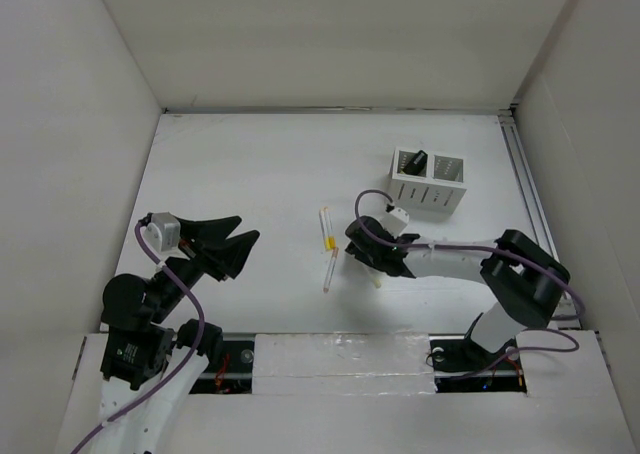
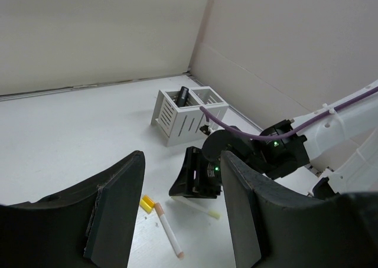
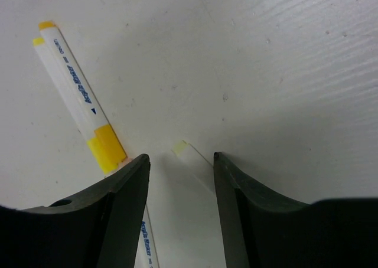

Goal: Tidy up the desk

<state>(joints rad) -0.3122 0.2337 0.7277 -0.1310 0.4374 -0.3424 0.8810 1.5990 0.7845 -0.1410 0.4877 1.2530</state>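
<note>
Jaws of the right gripper [image 3: 181,157], parted, straddle a pale pen [image 3: 198,164] at bottom centre, apparently aligned to grasp it; left gripper [image 2: 182,162] hangs open, empty.

The counter [image 1: 250,174] is matt white with a faint streaky grain, its side rail [image 1: 525,184] bare metal, the markers [image 3: 77,97] smooth glossy white plastic with yellow caps, the holder [image 1: 428,179] matt white slotted plastic, the right pincer [image 3: 181,159] matt black plastic, and the cable [image 2: 236,132] smooth, slightly shiny purple.
</note>
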